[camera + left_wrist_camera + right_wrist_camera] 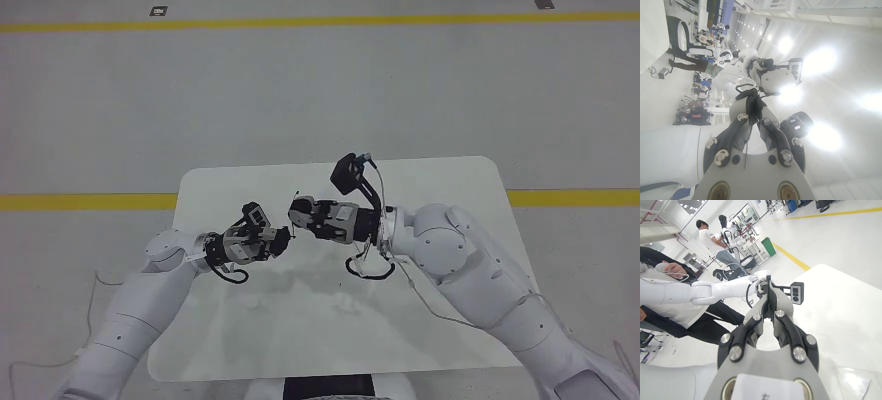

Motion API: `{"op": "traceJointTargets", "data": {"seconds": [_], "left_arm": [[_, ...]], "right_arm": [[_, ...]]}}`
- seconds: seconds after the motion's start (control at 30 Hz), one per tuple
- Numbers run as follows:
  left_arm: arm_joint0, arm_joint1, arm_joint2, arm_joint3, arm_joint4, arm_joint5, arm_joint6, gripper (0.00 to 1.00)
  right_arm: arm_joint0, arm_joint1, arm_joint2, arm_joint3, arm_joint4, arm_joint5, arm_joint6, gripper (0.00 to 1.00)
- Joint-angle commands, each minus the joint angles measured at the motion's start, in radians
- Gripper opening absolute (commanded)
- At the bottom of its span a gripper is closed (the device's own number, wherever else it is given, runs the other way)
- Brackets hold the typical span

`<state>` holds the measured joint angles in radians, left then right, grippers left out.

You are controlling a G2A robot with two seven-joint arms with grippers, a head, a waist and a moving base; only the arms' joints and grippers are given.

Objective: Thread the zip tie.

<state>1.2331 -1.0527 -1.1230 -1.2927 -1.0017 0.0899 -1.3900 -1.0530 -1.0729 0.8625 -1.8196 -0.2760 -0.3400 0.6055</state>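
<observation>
Left gripper pinched shut on black zip tie, strip trailing back between its fingers, right gripper clamping same tie near its head, tips meeting above white table

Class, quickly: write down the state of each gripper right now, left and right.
Left gripper: closed on the zip tie.
Right gripper: also closed on the zip tie.
</observation>
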Motion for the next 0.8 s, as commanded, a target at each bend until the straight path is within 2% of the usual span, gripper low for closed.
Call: {"op": "traceJointTargets", "data": {"seconds": [0.0,0.33,0.77], "left_arm": [[0.000,0.000,0.000,0.000,0.000,0.000,0.000,0.00],[0.000,0.000,0.000,0.000,0.000,0.000,0.000,0.00],[0.000,0.000,0.000,0.000,0.000,0.000,0.000,0.00]], "right_arm": [[0.006,0.000,-0.006,0.005,0.000,0.000,-0.003,0.00],[0.027,0.003,-0.028,0.023,0.013,0.000,-0.014,0.00],[0.026,0.014,-0.034,0.018,0.028,0.000,-0.023,0.00]]}}
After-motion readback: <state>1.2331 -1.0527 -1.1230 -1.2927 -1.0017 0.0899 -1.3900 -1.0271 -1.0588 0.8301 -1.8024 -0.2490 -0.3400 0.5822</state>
